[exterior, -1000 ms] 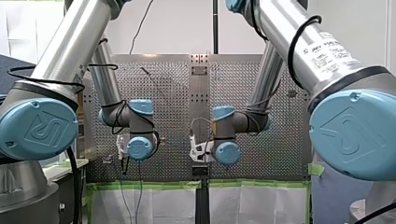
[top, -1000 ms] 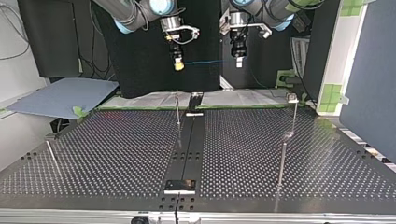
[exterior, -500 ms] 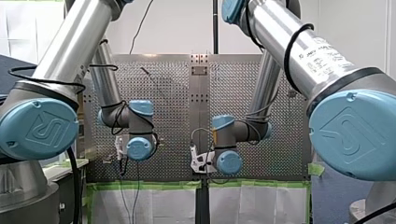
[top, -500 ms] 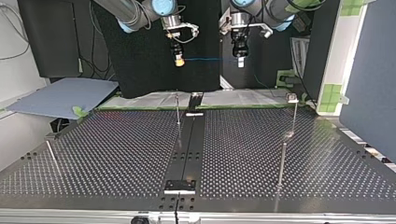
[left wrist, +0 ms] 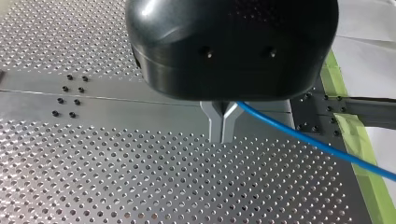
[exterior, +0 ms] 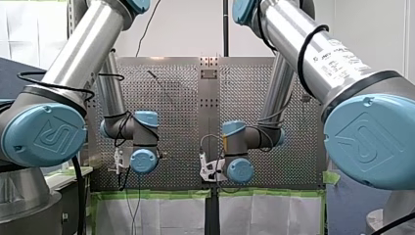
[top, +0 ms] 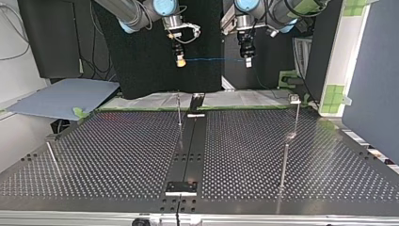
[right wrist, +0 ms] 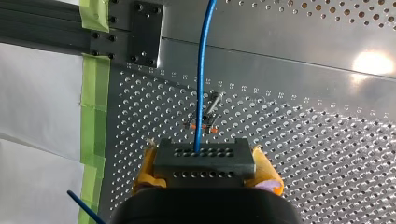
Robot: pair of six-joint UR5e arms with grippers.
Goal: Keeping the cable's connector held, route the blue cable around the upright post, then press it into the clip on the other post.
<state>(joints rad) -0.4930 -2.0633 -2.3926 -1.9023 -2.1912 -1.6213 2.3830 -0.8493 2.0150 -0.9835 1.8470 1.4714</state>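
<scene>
In the top view the blue cable (top: 214, 60) runs taut and level, high above the table, between my two grippers. My right gripper (top: 179, 60), at that view's left, has its yellow pads (right wrist: 267, 171) shut on the cable's black connector (right wrist: 204, 157). The cable (right wrist: 201, 84) leaves the connector straight ahead. My left gripper (top: 248, 60) has its metal fingers (left wrist: 217, 125) shut on the cable (left wrist: 317, 144), which trails off to one side. A thin upright post (top: 179, 112) stands on the table under my right gripper. A taller post with a block on top (top: 295, 99) stands at the right.
Two more thin posts rise from the perforated table, one at the top view's front right (top: 283, 165) and one at its left edge (top: 52, 159). A dark rail (top: 190, 146) runs down the table's middle. Green tape (right wrist: 91, 121) lines the table's edge.
My left gripper has moved toward the top view's right, lengthening the taut span of cable. My right gripper dropped slightly early on and has held still since.
</scene>
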